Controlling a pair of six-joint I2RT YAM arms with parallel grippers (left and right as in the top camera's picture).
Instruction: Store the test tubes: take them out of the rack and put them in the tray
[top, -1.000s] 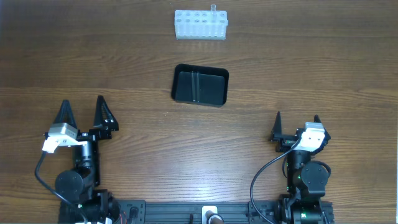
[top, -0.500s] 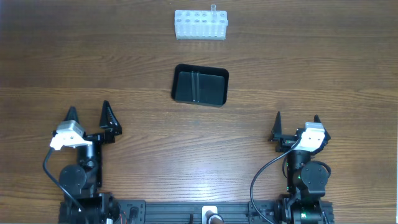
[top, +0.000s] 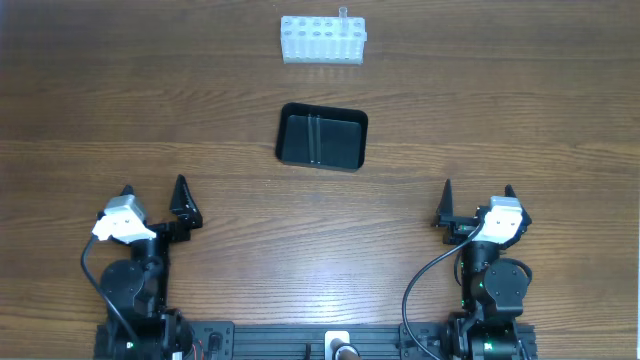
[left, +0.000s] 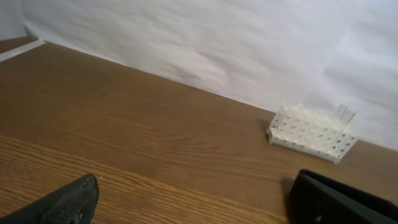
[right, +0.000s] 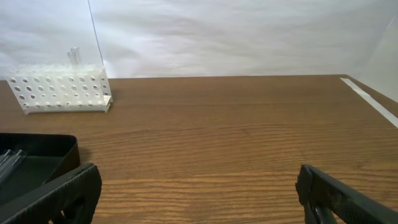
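Note:
A white test tube rack (top: 322, 41) stands at the far middle of the table, with one clear tube (top: 343, 13) upright at its right end. The rack (left: 312, 132) and its tube (left: 344, 112) appear in the left wrist view, and again as rack (right: 60, 91) and tube (right: 74, 56) in the right wrist view. A black tray (top: 323, 137) lies nearer, holding clear tubes (top: 316, 138). Part of the tray (right: 46, 148) sits in the right wrist view. My left gripper (top: 156, 194) is open near the front left. My right gripper (top: 478, 195) is open near the front right. Both hold nothing.
The wooden table (top: 500, 100) stretches bare around the rack and tray. A white backdrop (right: 217, 31) rises behind the table's far edge.
My left gripper has drawn back toward its base and shifted slightly right. The right arm has not moved.

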